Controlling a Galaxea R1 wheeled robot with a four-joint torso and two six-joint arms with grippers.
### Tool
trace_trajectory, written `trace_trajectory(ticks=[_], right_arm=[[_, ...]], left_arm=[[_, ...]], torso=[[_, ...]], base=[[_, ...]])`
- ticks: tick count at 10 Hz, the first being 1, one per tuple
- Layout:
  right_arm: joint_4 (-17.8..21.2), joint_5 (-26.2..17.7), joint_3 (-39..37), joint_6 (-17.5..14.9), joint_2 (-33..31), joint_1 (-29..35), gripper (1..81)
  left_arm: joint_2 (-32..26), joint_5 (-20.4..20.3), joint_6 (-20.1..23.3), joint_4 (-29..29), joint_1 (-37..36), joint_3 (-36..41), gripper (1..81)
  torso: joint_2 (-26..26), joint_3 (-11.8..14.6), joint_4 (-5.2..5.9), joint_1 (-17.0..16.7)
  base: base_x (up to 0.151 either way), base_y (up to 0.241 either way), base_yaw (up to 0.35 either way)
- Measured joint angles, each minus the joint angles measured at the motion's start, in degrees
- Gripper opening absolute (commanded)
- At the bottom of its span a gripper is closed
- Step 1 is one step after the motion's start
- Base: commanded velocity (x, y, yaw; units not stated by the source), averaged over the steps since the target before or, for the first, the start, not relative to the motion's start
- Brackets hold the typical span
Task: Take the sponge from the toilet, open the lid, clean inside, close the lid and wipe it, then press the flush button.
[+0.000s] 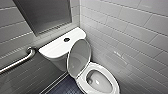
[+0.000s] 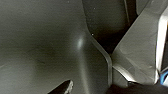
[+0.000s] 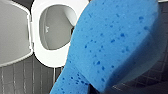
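Currently lid [image 1: 79, 56] upright, toilet [image 1: 81, 81] bowl open at 5 o'clock from flush button [image 1: 66, 39]; right tool grips sponge [image 3: 112, 42]; left tool: cannot tell.

Dark tiled floor [image 1: 63, 88] under white toilet [image 1: 82, 81]

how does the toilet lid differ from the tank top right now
The lid is oval; the tank top is a rectangle with rounded corners. The lid stands raised, close to upright; the tank top lies flat. The lid's face is plain; the tank top carries the dark round flush button in its middle. Both are white and smooth.
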Motion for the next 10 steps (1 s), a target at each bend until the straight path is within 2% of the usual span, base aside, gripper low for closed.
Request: trace_trajectory(ticks=[1,3,7,10], right_arm=[[-0.07,-0.11,0.8,-0.68,-0.56,0.16,1.0],[-0.29,-3.21,1.96,-1.68,-0.06,5.79,1.0],[-0.22,-11.42,-1.33,-2.0,3.24,16.31,1.0],[0.13,-17.26,-7.74,-2.15,10.35,21.83,1.0]], left_arm=[[-0.05,-0.02,0.01,0.0,0.0,0.0,81.1],[-0.18,-0.02,0.04,0.0,0.0,0.0,81.1],[-0.18,-0.13,0.09,0.0,-0.17,0.0,81.1],[-0.13,-0.02,0.09,-0.02,-0.45,0.0,81.1]], torso=[[0.0,0.0,0.0,0.0],[0.0,0.0,0.0,0.0],[0.0,0.0,0.0,0.0],[0.0,0.0,0.0,0.0]], base=[[0.0,0.0,0.0],[0.0,0.0,0.0],[0.0,0.0,0.0],[0.0,0.0,0.0]])
